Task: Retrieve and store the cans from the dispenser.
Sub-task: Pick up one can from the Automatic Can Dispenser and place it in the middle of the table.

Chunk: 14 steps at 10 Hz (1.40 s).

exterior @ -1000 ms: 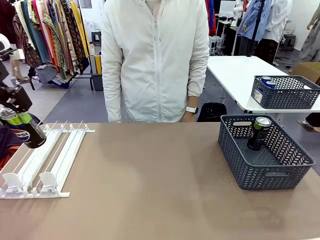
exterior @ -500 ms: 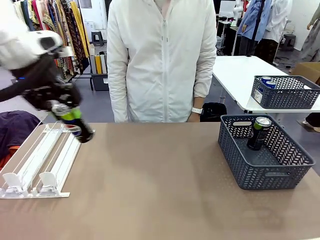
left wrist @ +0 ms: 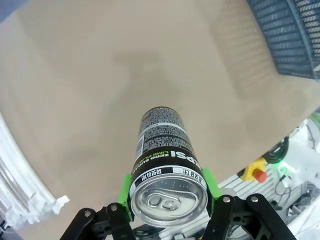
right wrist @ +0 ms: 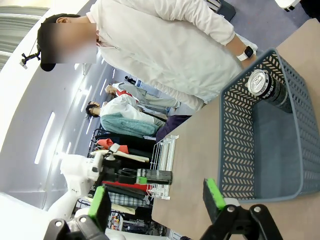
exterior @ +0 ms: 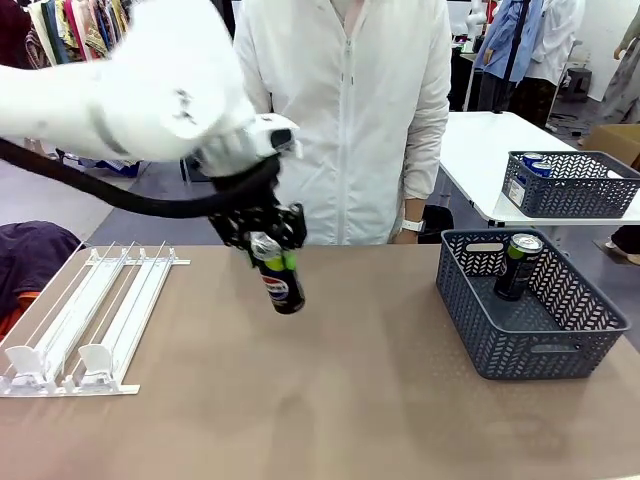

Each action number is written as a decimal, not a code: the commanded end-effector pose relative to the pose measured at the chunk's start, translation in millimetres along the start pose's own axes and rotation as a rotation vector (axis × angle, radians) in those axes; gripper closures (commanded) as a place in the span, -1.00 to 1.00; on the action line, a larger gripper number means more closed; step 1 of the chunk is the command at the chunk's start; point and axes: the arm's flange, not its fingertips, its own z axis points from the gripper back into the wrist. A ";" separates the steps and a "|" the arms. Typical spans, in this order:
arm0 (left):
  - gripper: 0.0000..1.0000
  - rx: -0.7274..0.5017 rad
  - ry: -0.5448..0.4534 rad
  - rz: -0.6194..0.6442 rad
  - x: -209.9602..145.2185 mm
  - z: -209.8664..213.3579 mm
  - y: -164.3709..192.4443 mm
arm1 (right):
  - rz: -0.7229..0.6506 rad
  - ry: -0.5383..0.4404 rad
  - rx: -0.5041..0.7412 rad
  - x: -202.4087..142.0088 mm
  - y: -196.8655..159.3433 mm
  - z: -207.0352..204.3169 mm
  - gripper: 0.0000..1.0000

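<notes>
In the front view, the white left arm reaches over the middle of the brown table, and its black left gripper with green pads is clamped on a dark slim Pepsi can with a silver top, held tilted in the air above the tabletop. At nine o'clock from the can lies the flat white wire dispenser rack, its lanes bare. At three o'clock sits a dark grey plastic lattice basket with one dark can standing in its far corner. A person in a white jacket stands at twelve o'clock behind the table. In the left wrist view, the green pads press both sides of the can just below its rim, and the basket shows at one o'clock. In the right wrist view, the right gripper hangs with its fingers wide apart, holding nothing, the basket at three o'clock. The carrying step seems under way; the next move likely calls for lowering the can upright onto the bare tabletop near the middle, then releasing.
</notes>
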 end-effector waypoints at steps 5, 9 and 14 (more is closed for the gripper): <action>1.00 0.104 0.071 -0.051 32.1 -75.8 -23.2 | 0.005 -0.020 0.025 2.8 2.6 -2.4 -1.00; 1.00 0.088 0.093 -0.036 31.5 -84.8 -22.1 | 0.005 -0.020 0.025 2.8 2.6 -2.4 -1.00; -1.00 0.102 0.093 -0.030 31.4 -86.7 -21.3 | 0.005 -0.020 0.025 2.8 2.6 -2.4 -1.00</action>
